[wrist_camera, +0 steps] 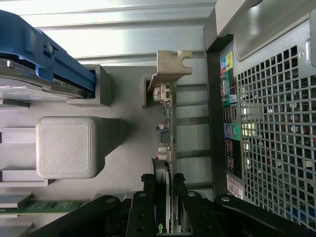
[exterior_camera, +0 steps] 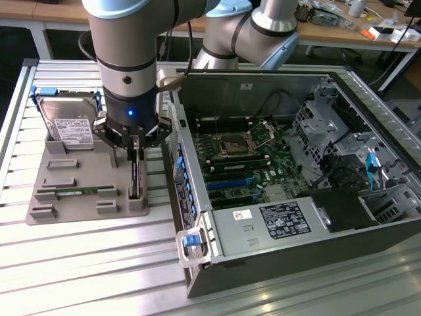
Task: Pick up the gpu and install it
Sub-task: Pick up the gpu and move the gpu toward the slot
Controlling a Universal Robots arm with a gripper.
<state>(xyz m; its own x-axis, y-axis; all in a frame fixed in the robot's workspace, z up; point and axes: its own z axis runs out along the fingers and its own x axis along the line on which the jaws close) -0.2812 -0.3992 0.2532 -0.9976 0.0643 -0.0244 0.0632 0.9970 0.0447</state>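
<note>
Clamping the upright gpu (wrist_camera: pixel 166 138) in the gray holder (exterior_camera: pixel 85 174), the tool (wrist_camera: pixel 167 180) sits narrowed

Thin black gpu (exterior_camera: pixel 135 179), upright on edge

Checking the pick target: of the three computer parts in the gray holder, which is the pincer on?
The gpu, the thin black card standing on edge, clamped by the pincer; the hard drive and green memory stick sit apart, untouched.
</note>
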